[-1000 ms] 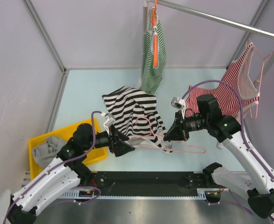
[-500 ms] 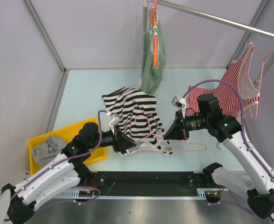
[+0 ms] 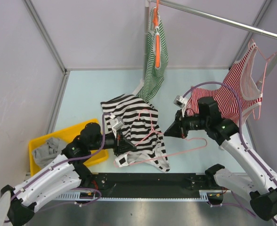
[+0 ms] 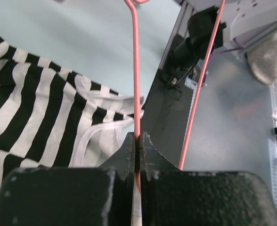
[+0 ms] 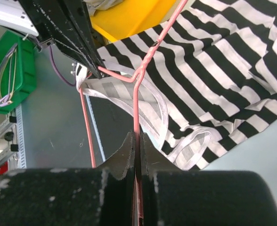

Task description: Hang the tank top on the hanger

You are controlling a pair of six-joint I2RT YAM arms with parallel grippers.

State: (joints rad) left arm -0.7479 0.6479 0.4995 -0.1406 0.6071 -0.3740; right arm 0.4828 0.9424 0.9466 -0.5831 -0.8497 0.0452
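Because the tank top is limp and light, it lies bunched on the table between the arms. Its pale-edged straps look like the surest hold. The hanger, thin and probably springy, lies across it. The left claw and the right claw each pinch its wire. The rail sits just beside the hem and the bin is to the left. Bare table lies behind.

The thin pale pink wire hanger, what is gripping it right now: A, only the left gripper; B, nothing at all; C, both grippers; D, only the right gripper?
C: the left gripper and the right gripper are each shut on the thin pale pink wire hanger, as their own wrist views show.
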